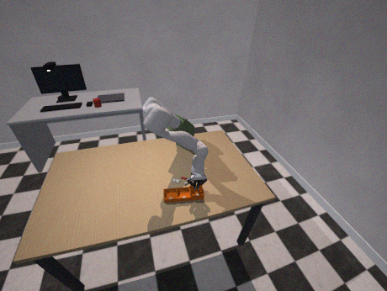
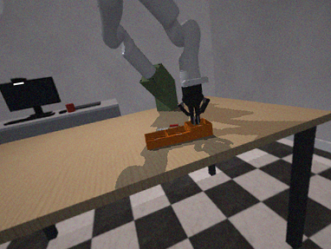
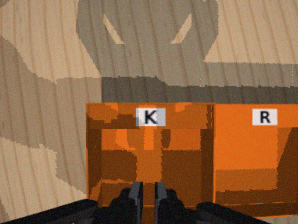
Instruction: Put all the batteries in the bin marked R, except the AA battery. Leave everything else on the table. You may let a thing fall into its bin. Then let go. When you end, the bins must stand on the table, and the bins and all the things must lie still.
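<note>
An orange bin (image 1: pixel 174 196) (image 2: pixel 172 138) (image 3: pixel 186 120) with compartments in a row stands on the wooden table (image 1: pixel 101 185) (image 2: pixel 58 165). The wrist view shows the labels K (image 3: pixel 150 117) and R (image 3: pixel 264 117). My gripper (image 1: pixel 195 184) (image 2: pixel 196 120) (image 3: pixel 148 195) hangs low over the K compartment at one end of the bin, fingers nearly together, and I see nothing between them. Behind the bin lie a small grey thing (image 1: pixel 176 181) (image 2: pixel 162 128) and a small red thing (image 1: pixel 183 178) (image 2: pixel 173 125). They are too small to name. No thing shows inside K or R.
The arm's green base (image 1: pixel 183 124) (image 2: pixel 160 85) stands at the table's far edge behind the bin. A grey desk (image 1: pixel 84 107) with a monitor (image 1: pixel 59 78), a keyboard and a red cup stands off in the room's corner.
</note>
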### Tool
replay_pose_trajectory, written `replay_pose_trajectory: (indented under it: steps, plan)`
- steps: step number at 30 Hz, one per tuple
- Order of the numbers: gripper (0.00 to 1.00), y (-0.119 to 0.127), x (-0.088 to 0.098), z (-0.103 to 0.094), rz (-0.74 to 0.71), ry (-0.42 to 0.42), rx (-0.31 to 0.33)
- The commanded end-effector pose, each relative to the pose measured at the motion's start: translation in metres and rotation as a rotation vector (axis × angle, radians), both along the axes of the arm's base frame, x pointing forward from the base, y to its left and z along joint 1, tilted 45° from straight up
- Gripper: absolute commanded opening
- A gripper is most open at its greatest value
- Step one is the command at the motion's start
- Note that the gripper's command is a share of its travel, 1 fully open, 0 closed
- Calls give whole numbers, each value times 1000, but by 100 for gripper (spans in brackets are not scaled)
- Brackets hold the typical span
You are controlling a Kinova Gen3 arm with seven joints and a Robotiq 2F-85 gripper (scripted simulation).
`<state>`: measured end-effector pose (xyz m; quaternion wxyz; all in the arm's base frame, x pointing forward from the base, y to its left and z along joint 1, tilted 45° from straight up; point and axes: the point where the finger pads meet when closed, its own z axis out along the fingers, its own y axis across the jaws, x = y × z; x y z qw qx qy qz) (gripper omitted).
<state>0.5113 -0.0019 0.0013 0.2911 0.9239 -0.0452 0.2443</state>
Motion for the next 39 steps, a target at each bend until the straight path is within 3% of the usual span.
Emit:
replay_pose_trajectory:
  steps: [1,39]
  plan:
    - [9,-7,5,-11,-5,1,4]
    - [9,-8,4,-12,-2,5,-2]
